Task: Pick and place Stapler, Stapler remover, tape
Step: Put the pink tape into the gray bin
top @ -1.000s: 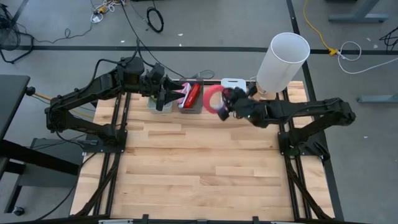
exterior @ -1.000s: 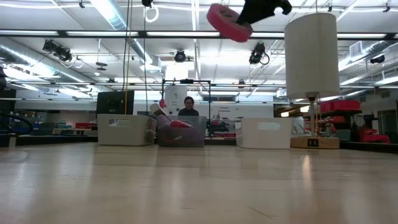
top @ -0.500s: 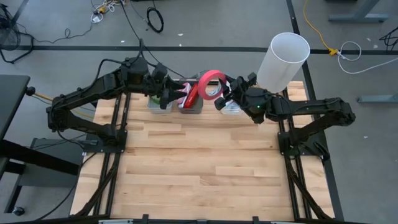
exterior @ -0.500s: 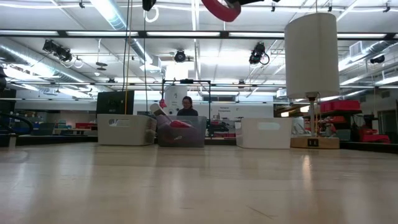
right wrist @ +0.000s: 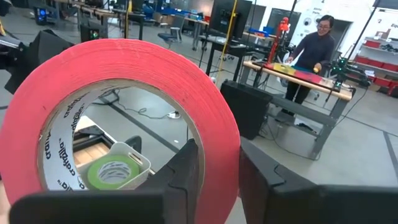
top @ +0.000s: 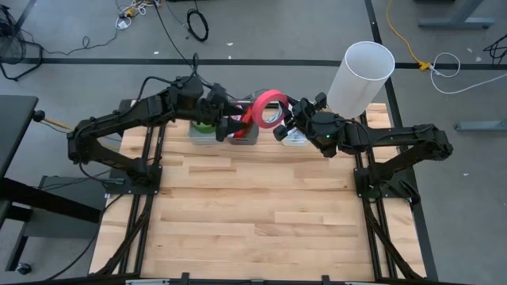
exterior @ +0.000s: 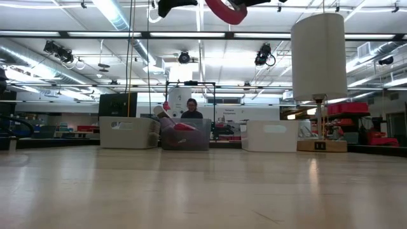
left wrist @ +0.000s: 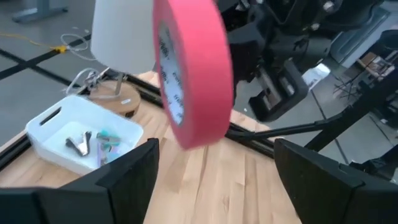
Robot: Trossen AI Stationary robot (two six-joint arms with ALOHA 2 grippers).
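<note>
My right gripper [top: 279,120] is shut on a red-pink tape roll [top: 268,107], held high above the row of bins at the table's far edge; the roll also shows at the top of the low view [exterior: 226,9]. My left gripper [top: 231,124] is open and empty, just left of the roll; in its wrist view its gripper [left wrist: 214,168] has its fingers spread wide below the roll [left wrist: 193,68], apart from it. A green tape roll [right wrist: 115,172] lies flat in the left bin. A red stapler [top: 245,125] lies in the middle bin. Staple removers [left wrist: 78,144] lie in the white bin. My right gripper pinches the roll's ring wall [right wrist: 217,134], one finger [right wrist: 186,171] inside the open centre and one [right wrist: 264,171] outside. The fingers come about level from the table's right. The roll stands on edge, lifted clear above the bins.
A tall white lamp [top: 360,79] stands at the far right corner, close behind my right arm. Three bins [exterior: 130,132] line the far edge. The wooden table top [top: 261,214] stretches toward the near edge. A person [right wrist: 314,43] stands at a bench beyond the table.
My right gripper has risen and gone a little toward the far left with the red-pink roll, tipping it from slanted to on edge, then held still. My left gripper has moved toward the table's right, close to the roll.
</note>
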